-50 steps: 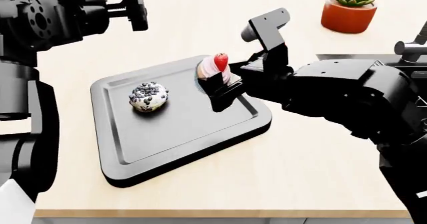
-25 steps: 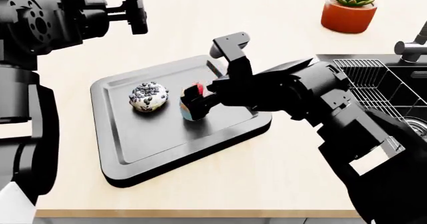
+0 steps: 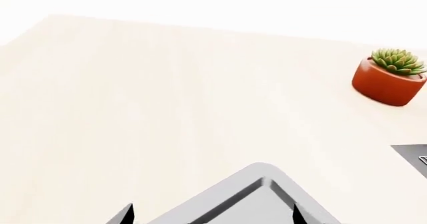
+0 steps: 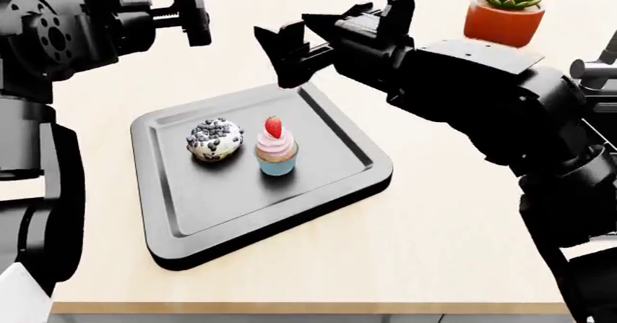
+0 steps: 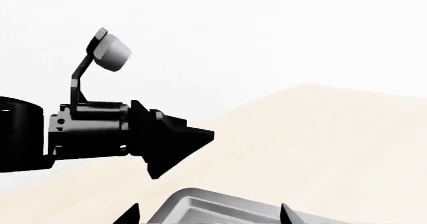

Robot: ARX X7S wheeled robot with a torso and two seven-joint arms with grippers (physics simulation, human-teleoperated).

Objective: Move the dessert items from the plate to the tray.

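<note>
The dark tray (image 4: 241, 200) lies mid-table. On it a white-iced doughnut with chocolate chips (image 4: 214, 139) sits close beside an upright blue-cased cupcake (image 4: 276, 149) with pink frosting and a strawberry. My right gripper (image 4: 285, 52) hangs open and empty above the tray's far edge, well above the cupcake. In the right wrist view its tips (image 5: 208, 215) stand wide apart over a tray corner (image 5: 220, 211). My left gripper (image 4: 198, 18) is held high at the far left, open and empty. Its tips (image 3: 211, 216) frame another tray corner (image 3: 267, 199). The plate is out of view.
A succulent in an orange pot (image 4: 506, 12) (image 3: 390, 81) stands at the table's far right. A faucet (image 4: 588, 69) and a dark sink edge (image 3: 413, 156) lie at the right. The left arm's gripper (image 5: 133, 134) shows in the right wrist view.
My right gripper set the cupcake down on the tray beside the doughnut, let go, and rose up and away toward the far side. The left arm stayed put.
</note>
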